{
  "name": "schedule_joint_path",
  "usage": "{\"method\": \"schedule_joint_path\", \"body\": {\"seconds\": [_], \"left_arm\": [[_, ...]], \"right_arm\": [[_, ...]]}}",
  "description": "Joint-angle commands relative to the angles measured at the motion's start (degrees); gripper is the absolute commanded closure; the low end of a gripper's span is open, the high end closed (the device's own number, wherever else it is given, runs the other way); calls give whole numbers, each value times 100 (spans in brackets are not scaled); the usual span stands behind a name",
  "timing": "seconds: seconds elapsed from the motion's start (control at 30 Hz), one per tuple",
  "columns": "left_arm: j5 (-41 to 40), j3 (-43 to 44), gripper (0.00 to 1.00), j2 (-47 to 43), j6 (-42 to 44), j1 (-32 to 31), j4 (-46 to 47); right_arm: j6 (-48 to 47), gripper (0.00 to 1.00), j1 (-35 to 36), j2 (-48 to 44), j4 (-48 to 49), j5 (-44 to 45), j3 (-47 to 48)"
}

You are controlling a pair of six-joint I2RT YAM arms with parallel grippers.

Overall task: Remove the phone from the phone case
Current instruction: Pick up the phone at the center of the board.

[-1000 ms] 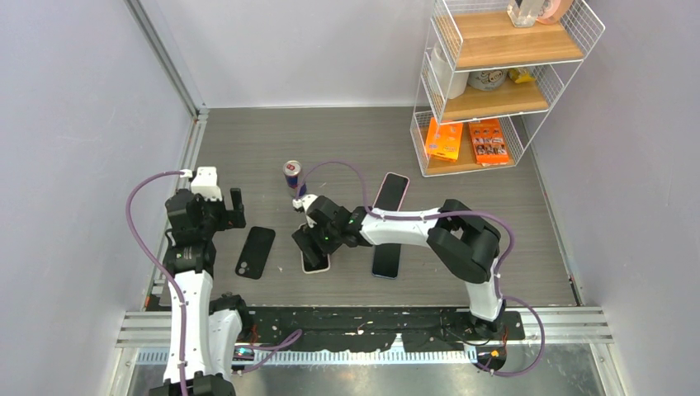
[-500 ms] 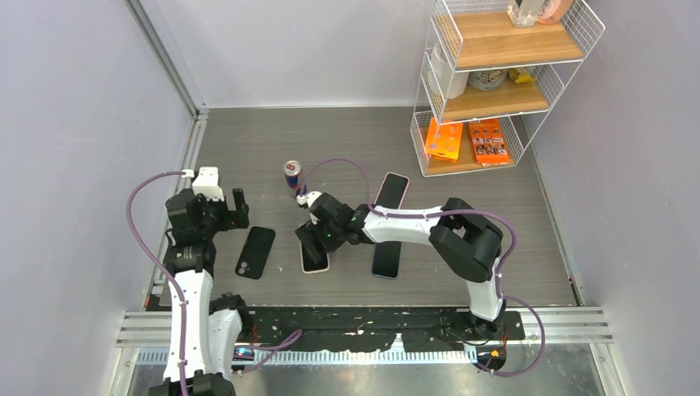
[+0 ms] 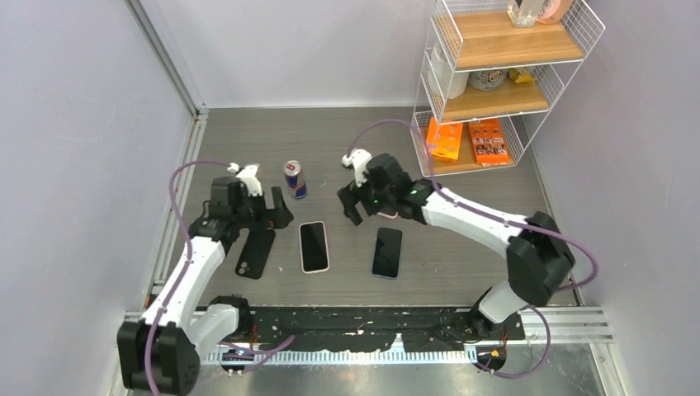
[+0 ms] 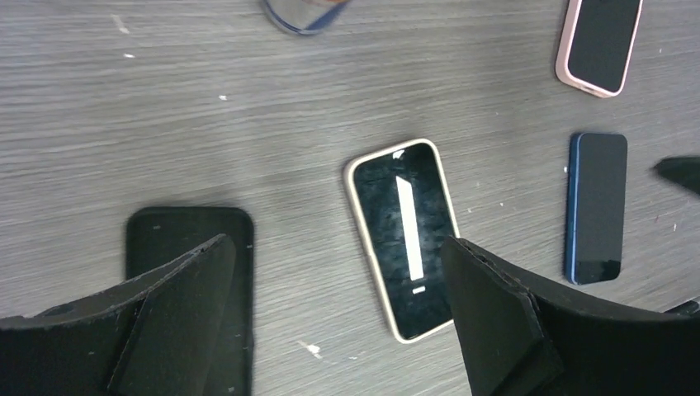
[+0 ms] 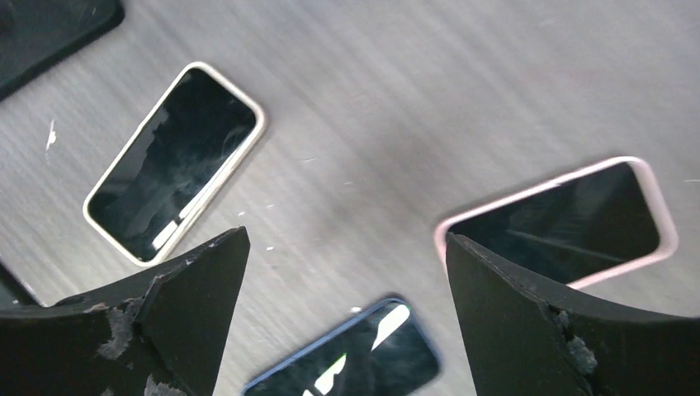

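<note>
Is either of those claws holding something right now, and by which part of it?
Nothing is held. The left gripper and the right gripper are both open and empty, touching nothing.

A can (image 3: 293, 179) is stood on the table (image 3: 347, 132); orange boxes (image 3: 446, 139) are kept in the wire shelf (image 3: 503, 37), lowest tier.

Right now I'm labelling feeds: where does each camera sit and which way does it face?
Top external: above, behind the bases, looking down on the table; both arms show.
Left wrist: on that arm, facing down at the cream-cased phone; open fingers show.
Right wrist: on that arm, facing down at the pink-cased phone; open fingers show.
Shared: both wrists see the cream-cased phone and the blue phone.
</note>
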Motion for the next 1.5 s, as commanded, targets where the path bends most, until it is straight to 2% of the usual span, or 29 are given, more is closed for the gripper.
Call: {"method": "schedule_joint_path", "body": {"seconds": [0.0, 0.33, 0.5, 0.83, 1.03, 1.47], "left_arm": [[-1012, 589, 0, 516, -897, -920, -303], [-1893, 1064, 0, 1904, -1948, -2310, -486], [-2101, 1137, 0, 2335, -2413, -2599, -535], [-2283, 1565, 0, 3191, -2624, -3152, -686], [-2309, 1448, 1, 3259, -2759, -3255, -563], [-2647, 935, 0, 2666, -2849, -3259, -335]], "right_arm": [[-864, 5, -399, -736, 399, 99, -261], [-1075, 5, -862, -896, 726, 85, -779], [-1021, 5, -1154, -971, 847, -72, -910], [-855, 5, -1634, -1226, 983, -456, -1132], [-741, 4, -1779, -1172, 1020, -702, -1186], [-711, 5, -1816, -987, 1024, -900, -1156]]}}
